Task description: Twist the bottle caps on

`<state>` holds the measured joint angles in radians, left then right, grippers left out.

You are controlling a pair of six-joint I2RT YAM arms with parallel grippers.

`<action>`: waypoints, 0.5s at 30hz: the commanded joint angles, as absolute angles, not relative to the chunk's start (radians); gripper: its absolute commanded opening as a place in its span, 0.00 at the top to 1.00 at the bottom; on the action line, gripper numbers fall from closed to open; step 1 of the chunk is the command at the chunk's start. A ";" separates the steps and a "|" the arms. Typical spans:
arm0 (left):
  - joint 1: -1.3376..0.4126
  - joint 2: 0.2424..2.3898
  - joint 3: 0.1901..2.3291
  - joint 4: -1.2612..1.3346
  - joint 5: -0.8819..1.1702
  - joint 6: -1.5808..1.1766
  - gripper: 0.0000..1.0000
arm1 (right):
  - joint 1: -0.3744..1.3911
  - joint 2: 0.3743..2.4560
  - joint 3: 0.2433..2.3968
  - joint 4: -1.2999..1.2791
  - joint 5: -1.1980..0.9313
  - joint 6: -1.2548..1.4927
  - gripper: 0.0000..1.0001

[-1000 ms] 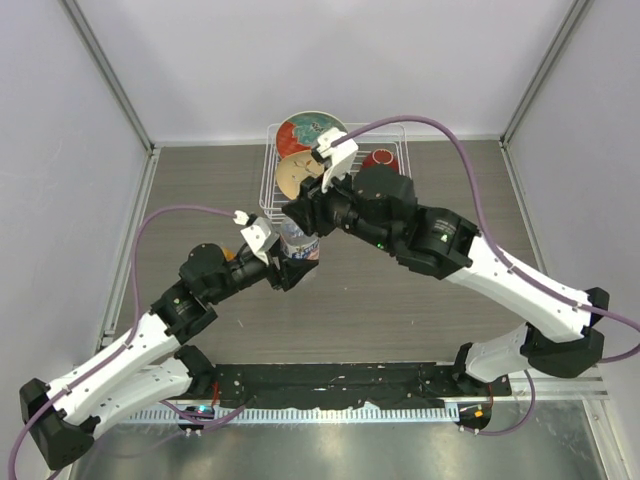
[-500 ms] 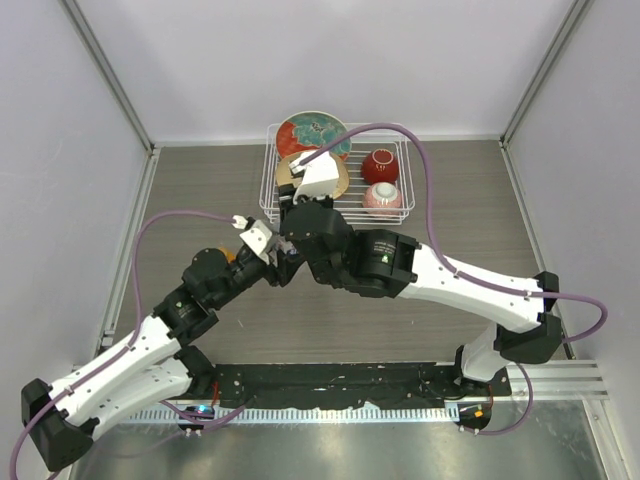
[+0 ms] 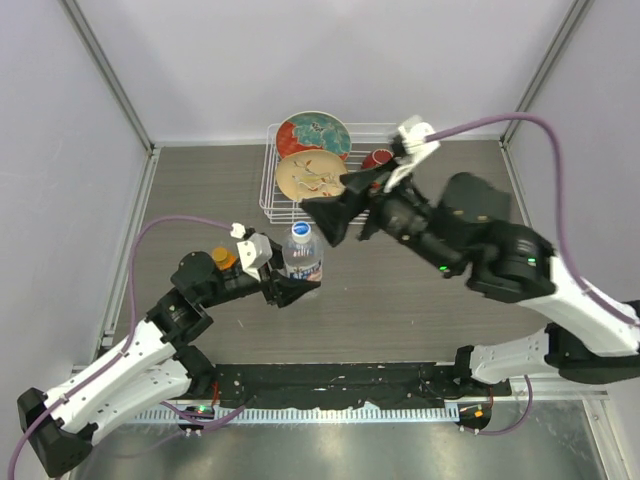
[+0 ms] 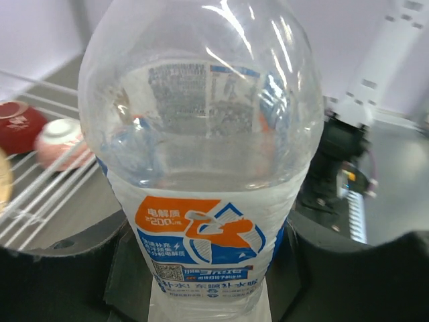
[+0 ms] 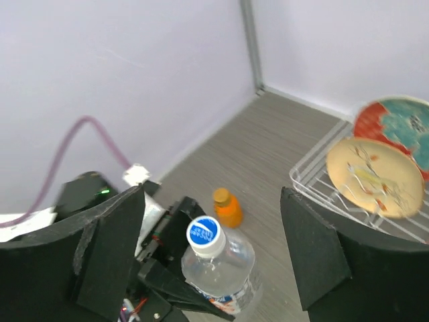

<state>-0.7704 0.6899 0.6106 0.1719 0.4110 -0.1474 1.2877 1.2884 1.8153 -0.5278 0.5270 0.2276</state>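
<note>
The left claw [image 3: 293, 287] is closed partway around the lower body of the clear plastic water bottle [image 4: 204, 168] with the white-and-blue label, holding it upright in the air above the grey table [image 3: 400, 300]. The small white screw cap [image 5: 203, 235] with the blue top sits square on this bottle's neck. The right claw [image 3: 338, 200] hangs above it and off to one side, spread wide with nothing in it. Seen from that claw's own camera, cap and bottle lie below, between its two fingers [image 5: 110, 255].

The squat orange plastic bottle [image 5: 228, 212] stands on the table just beside the left claw's wrist, apart from the water bottle, and its orange cap [image 5: 220, 196] is already on top.

Both caps look seated, so the job seems nearly or fully done. How tightly either is threaded cannot be told; a last check twist may be all that remains.
</note>
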 commanded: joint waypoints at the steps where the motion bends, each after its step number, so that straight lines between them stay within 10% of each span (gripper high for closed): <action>1: -0.769 0.701 0.638 0.186 0.745 -0.169 1.00 | 1.250 1.203 1.784 -0.509 0.140 0.141 0.13; 15: -0.769 0.729 0.727 0.178 1.281 -0.296 1.00 | 1.209 1.183 1.703 -0.503 -0.434 0.005 0.19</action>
